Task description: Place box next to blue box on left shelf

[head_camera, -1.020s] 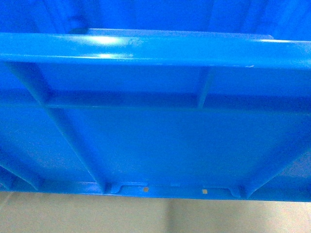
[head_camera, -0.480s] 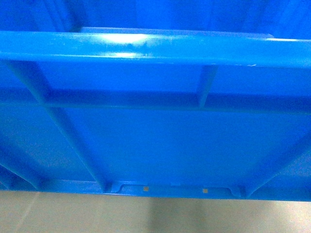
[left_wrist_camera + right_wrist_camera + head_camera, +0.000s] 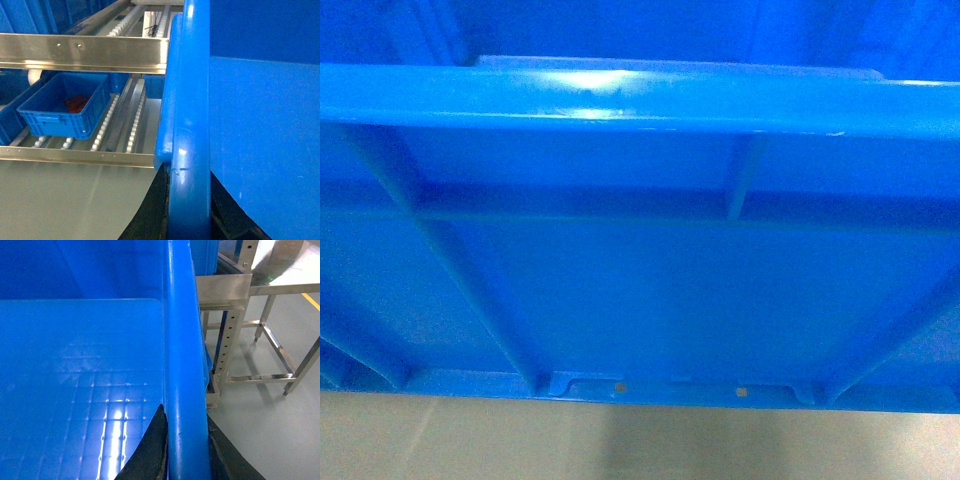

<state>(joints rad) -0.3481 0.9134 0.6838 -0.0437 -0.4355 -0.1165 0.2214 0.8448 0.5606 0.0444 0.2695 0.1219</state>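
Observation:
The box (image 3: 650, 290), a big bright blue crate, fills the head view with its ribbed near wall and thick rim. My left gripper (image 3: 189, 200) is shut on the box's left rim (image 3: 190, 100), one black finger (image 3: 157, 210) on each side of it. My right gripper (image 3: 185, 440) is shut on the right rim (image 3: 182, 340) in the same way. Ahead and to the left of the held box is the left shelf (image 3: 132, 125) with its rows of white rollers. A smaller blue box (image 3: 62, 110) with something red inside rests on it.
A steel crossbar (image 3: 80, 50) runs above the roller level and a lower steel rail (image 3: 75, 156) edges its front. Another blue crate (image 3: 10, 125) sits at the far left. Steel frame legs (image 3: 280, 360) stand on the grey floor (image 3: 270, 430) to the right.
Almost nothing differs. The box's rim sits a touch higher in the head view than a second ago. Both grippers are out of that view.

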